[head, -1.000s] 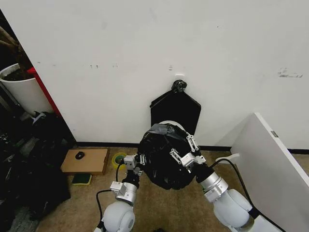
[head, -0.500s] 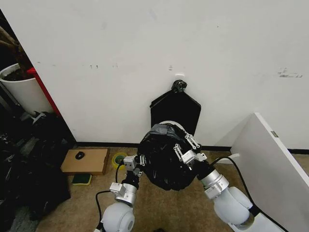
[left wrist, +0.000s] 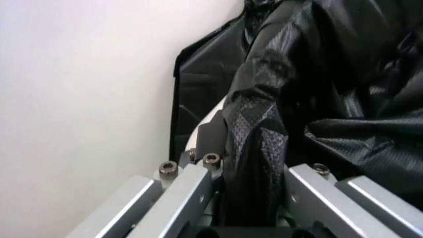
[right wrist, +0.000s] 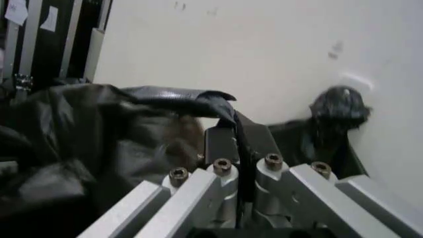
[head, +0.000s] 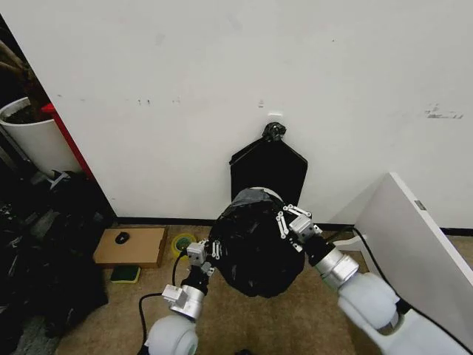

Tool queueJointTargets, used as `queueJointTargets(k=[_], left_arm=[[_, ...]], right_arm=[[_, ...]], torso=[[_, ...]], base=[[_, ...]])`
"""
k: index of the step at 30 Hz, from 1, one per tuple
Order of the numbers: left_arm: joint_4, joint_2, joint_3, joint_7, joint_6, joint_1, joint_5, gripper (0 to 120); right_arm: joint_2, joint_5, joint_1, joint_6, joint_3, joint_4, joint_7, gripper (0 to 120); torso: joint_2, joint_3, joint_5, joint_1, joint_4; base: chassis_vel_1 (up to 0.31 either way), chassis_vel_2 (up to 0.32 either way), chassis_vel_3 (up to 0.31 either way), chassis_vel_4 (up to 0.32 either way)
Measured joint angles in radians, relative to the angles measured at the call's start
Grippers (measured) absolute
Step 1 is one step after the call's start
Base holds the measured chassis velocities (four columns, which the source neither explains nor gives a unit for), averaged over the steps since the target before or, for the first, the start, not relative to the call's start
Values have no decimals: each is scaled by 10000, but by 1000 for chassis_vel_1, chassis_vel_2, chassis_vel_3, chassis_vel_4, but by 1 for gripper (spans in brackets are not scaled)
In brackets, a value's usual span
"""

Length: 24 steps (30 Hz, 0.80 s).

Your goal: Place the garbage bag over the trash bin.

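Observation:
The garbage bag [head: 251, 248], glossy crinkled black plastic, is spread wide over the trash bin, of which a sliver of white rim [head: 270, 192] peeks out on the wall side. My left gripper [head: 205, 251] is at the bag's left edge, shut on a fold of it [left wrist: 254, 148]. My right gripper [head: 291, 220] is at the bag's upper right edge, pinching a thin strip of the film [right wrist: 242, 144]. A slice of white bin rim [left wrist: 210, 118] also shows beside the left fingers [left wrist: 198, 163].
A flat black bundle with a knotted top [head: 270, 164] leans on the wall right behind the bin. A white panel [head: 414, 237] slants at the right. A cardboard box [head: 131, 246], a tape roll [head: 179, 242], dark clutter and a white plant pot [head: 33, 137] stand at the left.
My right gripper has moved up and to the right with its edge of the bag, and the left has drifted slightly down-left. The bag now spreads wider over the bin.

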Motion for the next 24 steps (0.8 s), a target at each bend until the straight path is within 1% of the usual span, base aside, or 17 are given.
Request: queueJointTargets(k=[4, 6, 13, 14, 17, 18, 20, 21, 24], left_arm=[[37, 151, -45, 250, -171, 13, -147, 0], [22, 159, -53, 273, -179, 13, -198, 0], [-327, 203, -107, 386, -192, -72, -645, 0], [-327, 203, -107, 386, -192, -72, -645, 0], [-453, 292, -168, 377, -60, -198, -932, 0], [-494, 330, -188, 376, -10, -222, -1022, 0], [-648, 475, -228, 399, 183, -281, -1342, 0], [-648, 475, -228, 399, 183, -281, -1342, 0], [-903, 731, -148, 522, 599, -254, -2044, 0]], right_arm=[[-133, 595, -3, 35, 365, -354, -395, 0], [-136, 645, -3, 76, 419, -438, -470, 0], [-96, 1283, -8, 1079, 939, -1505, -2127, 0], [-96, 1283, -8, 1079, 939, -1505, -2127, 0], [-34, 1426, 35, 1778, 1051, -2021, -3003, 0], [-2, 1408, 61, 1936, 1051, -2139, -3114, 0], [173, 1094, 209, 2418, 965, -2481, -3070, 0], [173, 1094, 209, 2418, 965, -2481, -3070, 0], [645, 36, 565, 2835, 681, -2982, -2048, 0]], torso=[[0, 0, 0, 0, 1], [0, 0, -1, 0, 0], [0, 0, 1, 0, 0], [0, 0, 1, 0, 0], [0, 0, -2, 0, 0], [0, 0, 0, 0, -1], [0, 0, -3, 0, 0], [0, 0, -3, 0, 0], [0, 0, 1, 0, 2]], base=[[0, 0, 0, 0], [0, 0, 0, 0], [0, 0, 0, 0], [0, 0, 0, 0], [0, 0, 0, 0], [0, 0, 0, 0], [0, 0, 0, 0], [0, 0, 0, 0], [0, 0, 0, 0]])
